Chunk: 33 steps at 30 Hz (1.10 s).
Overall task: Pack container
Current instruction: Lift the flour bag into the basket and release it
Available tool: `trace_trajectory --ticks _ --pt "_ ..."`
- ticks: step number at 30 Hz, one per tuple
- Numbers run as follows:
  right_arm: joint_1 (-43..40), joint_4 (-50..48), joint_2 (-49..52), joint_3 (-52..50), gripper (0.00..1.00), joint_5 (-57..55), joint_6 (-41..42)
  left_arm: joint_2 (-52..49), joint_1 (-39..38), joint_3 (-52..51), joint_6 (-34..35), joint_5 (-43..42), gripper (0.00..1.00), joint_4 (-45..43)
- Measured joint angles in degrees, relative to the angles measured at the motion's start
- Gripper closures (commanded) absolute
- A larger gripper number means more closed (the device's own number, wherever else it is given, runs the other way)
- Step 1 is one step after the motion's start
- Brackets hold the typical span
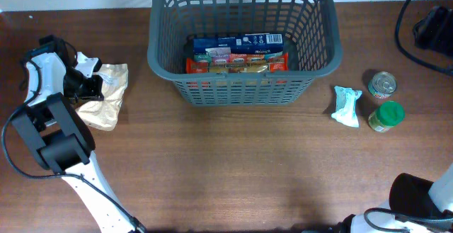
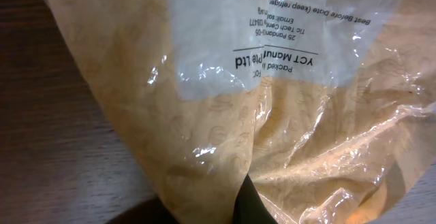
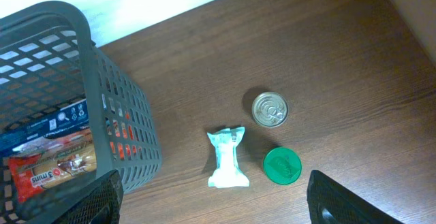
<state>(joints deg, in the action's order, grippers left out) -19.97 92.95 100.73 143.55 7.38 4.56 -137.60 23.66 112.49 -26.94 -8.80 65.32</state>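
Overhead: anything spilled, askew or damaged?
Nothing stands out. The basket sits upright with packets inside; the can and green-lidded jar stand upright, the teal packet lies flat beside them. The tan bag under the left tool is crumpled, but no spill shows.

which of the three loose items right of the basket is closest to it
The pale green packet: it lies nearest the basket, with the can and the green-lidded jar both farther right.
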Motion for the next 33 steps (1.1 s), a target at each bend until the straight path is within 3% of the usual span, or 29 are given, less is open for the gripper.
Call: trace_trajectory --ticks 9,16,27,33 --pt "0.0 0.0 0.0 0.0 0.19 0.0 0.0 -4.2 0.5 6.7 0.2 -15.1 0.98 8.3" --pt "0.0 0.0 0.0 0.0 0.19 0.0 0.0 -4.9 0.5 21.9 2.4 -23.8 0.99 12.4" --pt "0.0 0.0 0.0 0.0 0.19 0.0 0.0 8.3 -1.6 48.5 5.3 -25.8 0.98 11.0" --pt "0.0 0.0 0.0 0.0 0.19 0.0 0.0 17.9 -11.7 58.0 -1.5 -26.1 0.98 5.5"
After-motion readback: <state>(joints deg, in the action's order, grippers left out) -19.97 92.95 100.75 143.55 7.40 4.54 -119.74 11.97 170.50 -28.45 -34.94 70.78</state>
